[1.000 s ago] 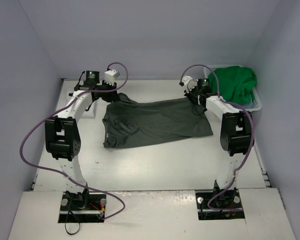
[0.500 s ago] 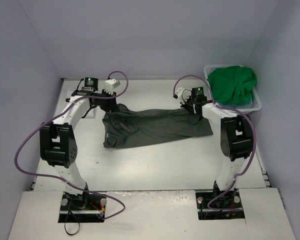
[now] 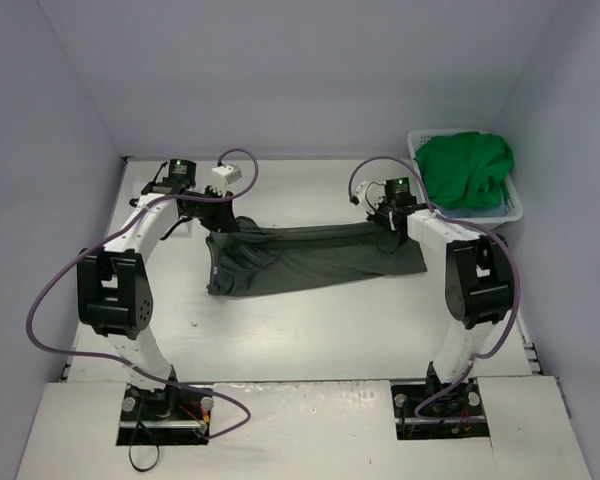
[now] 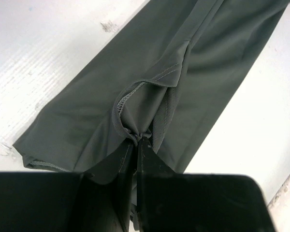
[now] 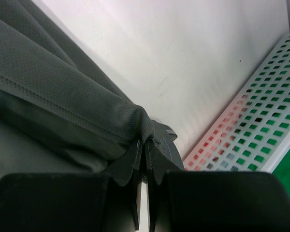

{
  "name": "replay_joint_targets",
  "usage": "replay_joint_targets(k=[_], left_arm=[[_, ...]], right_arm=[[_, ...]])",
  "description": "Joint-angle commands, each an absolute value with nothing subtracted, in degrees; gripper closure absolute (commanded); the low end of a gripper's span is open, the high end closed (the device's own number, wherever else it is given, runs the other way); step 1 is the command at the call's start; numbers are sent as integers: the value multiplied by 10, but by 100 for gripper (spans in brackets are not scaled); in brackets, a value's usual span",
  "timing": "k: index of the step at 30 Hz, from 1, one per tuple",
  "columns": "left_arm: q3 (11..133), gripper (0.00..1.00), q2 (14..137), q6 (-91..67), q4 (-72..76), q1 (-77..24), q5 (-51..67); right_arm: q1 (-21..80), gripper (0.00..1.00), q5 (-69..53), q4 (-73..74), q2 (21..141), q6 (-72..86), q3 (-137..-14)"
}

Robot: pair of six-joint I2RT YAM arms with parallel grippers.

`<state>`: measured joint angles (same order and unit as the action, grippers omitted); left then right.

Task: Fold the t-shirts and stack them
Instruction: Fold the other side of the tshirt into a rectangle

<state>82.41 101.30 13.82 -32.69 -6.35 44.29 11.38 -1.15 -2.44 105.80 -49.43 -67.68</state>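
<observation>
A dark grey t-shirt (image 3: 310,258) lies across the middle of the table, its far edge lifted and folded toward the near side. My left gripper (image 3: 232,222) is shut on the shirt's far left corner; in the left wrist view the cloth (image 4: 150,87) bunches at the fingertips (image 4: 137,141). My right gripper (image 3: 385,222) is shut on the far right corner, the grey fabric (image 5: 63,92) pinched at its tips (image 5: 145,142). A bright green t-shirt (image 3: 465,168) sits heaped in the basket at the back right.
The white plastic laundry basket (image 3: 515,205) stands in the back right corner, its perforated wall (image 5: 261,121) close beside my right gripper. Purple cables loop from both arms. Walls close the table on three sides.
Both grippers have carried the shirt's far edge toward the near side, so the spread shirt is now a narrower folded band. Both stay shut on the cloth.
</observation>
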Motion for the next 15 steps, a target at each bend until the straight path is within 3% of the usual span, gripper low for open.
replay_joint_targets(k=[1,15], left_arm=[[827,100,963,174,-359,-62,468],[785,100,918,197,-405,-65,487]], right_arm=[[118,100,11,-14,996,-524,-667],[116,100,15,24,958,-539,-644]])
